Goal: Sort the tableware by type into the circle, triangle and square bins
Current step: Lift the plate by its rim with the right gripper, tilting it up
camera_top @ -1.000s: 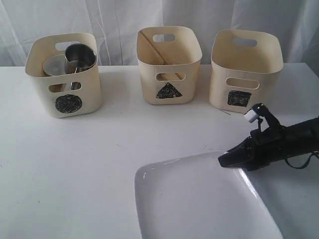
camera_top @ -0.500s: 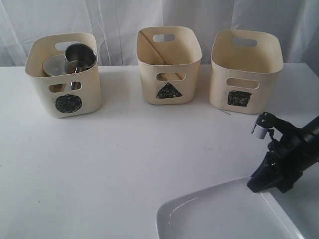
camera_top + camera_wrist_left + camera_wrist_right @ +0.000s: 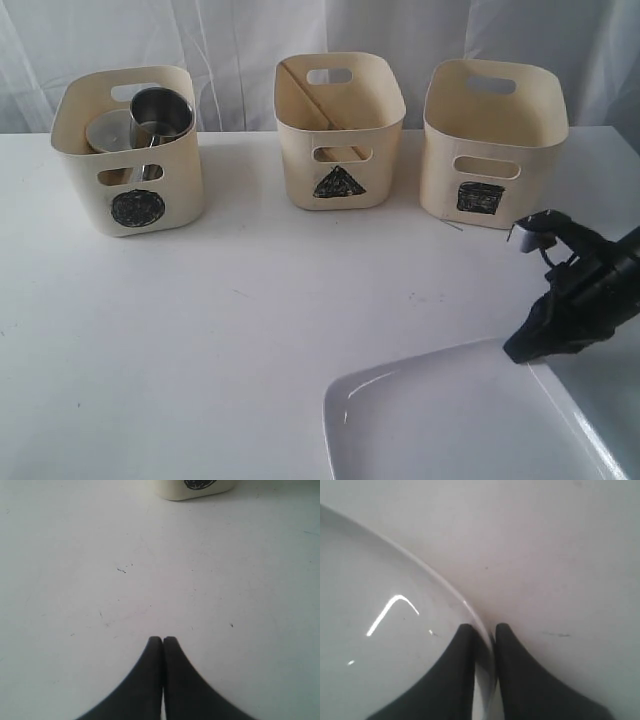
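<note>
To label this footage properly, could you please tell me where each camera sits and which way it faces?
Exterior view: off the arms, facing the table and the circle bin, triangle bin and square bin; shows the right pincer on the white plate.
Left wrist view: on the left arm, looking past the shut left pincer at table and the circle bin's base.
Right wrist view: on the right arm, looking along the right pincer clamped on the white plate's rim.
Shared: exterior and right wrist both show pincer and plate.
</note>
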You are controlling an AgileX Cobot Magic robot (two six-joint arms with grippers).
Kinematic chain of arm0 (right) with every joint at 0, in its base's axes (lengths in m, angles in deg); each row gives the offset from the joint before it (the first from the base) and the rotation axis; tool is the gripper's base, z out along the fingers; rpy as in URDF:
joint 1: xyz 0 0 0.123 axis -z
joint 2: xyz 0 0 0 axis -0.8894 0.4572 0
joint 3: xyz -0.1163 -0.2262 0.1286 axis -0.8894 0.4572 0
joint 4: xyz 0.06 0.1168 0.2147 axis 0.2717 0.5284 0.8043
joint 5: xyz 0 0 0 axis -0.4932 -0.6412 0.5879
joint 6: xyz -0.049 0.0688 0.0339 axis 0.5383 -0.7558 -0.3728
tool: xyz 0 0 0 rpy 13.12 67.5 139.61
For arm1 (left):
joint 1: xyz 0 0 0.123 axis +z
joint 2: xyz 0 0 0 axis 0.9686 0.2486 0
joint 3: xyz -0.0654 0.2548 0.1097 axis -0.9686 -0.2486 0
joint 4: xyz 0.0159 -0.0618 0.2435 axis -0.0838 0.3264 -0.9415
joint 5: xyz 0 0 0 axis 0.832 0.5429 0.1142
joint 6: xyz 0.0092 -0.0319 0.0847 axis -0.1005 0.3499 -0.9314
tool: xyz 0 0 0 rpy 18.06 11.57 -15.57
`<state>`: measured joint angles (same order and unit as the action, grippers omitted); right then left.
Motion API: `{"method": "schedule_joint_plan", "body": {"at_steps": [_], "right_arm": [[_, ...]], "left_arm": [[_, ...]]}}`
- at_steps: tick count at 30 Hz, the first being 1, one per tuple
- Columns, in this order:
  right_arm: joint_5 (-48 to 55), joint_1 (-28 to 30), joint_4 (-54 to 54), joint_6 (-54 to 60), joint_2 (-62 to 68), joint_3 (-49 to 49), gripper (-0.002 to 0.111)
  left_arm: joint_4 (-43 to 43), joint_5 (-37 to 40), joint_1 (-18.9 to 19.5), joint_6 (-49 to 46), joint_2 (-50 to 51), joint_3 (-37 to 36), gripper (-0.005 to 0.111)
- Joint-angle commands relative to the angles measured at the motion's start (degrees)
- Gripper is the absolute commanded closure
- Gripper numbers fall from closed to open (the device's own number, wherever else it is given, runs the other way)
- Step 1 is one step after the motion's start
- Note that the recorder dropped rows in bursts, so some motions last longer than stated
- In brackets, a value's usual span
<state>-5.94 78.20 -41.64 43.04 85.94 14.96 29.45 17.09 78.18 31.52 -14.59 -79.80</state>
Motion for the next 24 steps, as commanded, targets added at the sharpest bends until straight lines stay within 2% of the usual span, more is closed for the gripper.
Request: {"method": "schedule_joint_plan", "body": {"at_steps": [1,16,24], "right_arm": [[-3.1,-0.1,0.9,-1.2,-5.3,-0.1,0.108],[-8.4,-0.1,0.0,-4.2,-22.4,-0.1,0.108],[-9.0,-0.1,0.5,-4.5,-26.6,-0.5,0.108]], "left_arm": [[0.5,0.4,0.2,0.4,-0.2,-0.3,0.107],[0.5,0.4,0.2,0.4,-0.2,-0.3,0.107],[0.5,0.4,0.2,0.4,-0.2,-0.3,0.107]]}}
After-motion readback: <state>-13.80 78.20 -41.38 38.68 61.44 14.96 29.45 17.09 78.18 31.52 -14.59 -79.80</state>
